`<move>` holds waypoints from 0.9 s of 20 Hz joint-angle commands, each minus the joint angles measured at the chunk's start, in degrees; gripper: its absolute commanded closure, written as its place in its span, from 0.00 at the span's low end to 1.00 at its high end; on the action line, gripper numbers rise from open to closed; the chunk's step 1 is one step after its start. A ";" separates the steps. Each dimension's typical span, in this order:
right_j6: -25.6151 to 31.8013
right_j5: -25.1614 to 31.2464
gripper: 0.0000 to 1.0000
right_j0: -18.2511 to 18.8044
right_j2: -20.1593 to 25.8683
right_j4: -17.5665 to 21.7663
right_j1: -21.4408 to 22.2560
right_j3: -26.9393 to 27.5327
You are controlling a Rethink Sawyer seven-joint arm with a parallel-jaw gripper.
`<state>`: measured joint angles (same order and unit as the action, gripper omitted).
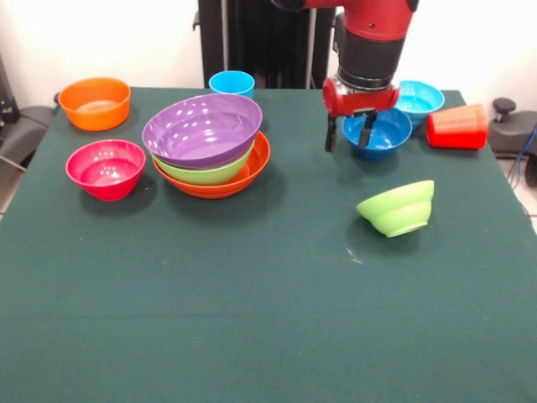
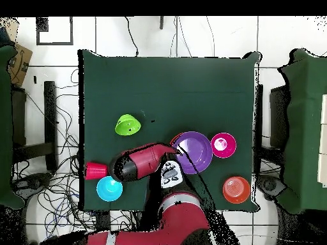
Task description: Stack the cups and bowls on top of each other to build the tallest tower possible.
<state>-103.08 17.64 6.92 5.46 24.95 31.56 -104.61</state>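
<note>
1 red cup (image 1: pixel 457 128) on its side, mouth away from the spread claw (image 1: pixel 347 139) over the dark blue bowl (image 1: pixel 382 134).

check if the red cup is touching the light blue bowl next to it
Touching. The front view shows no strip of green cloth between the red cup, lying on its side, and the light blue bowl.

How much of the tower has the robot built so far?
Three big bowls are nested: the purple bowl in a lime one, in an orange one. The gripper hangs with open jaws at the dark blue bowl, holding nothing. The tipped green bowl, pink bowl, small orange bowl and red cup still wait.
</note>
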 commanded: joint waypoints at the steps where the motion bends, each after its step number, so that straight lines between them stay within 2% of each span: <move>1: -3.65 1.47 0.00 -0.54 0.18 1.25 -3.74 4.00; 10: -3.04 3.47 0.00 -0.21 0.33 -0.31 -3.70 5.27; 18: -3.54 2.53 0.00 -0.35 0.11 -0.30 -2.50 4.41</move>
<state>-103.08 17.64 6.72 3.56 24.94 28.87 -104.12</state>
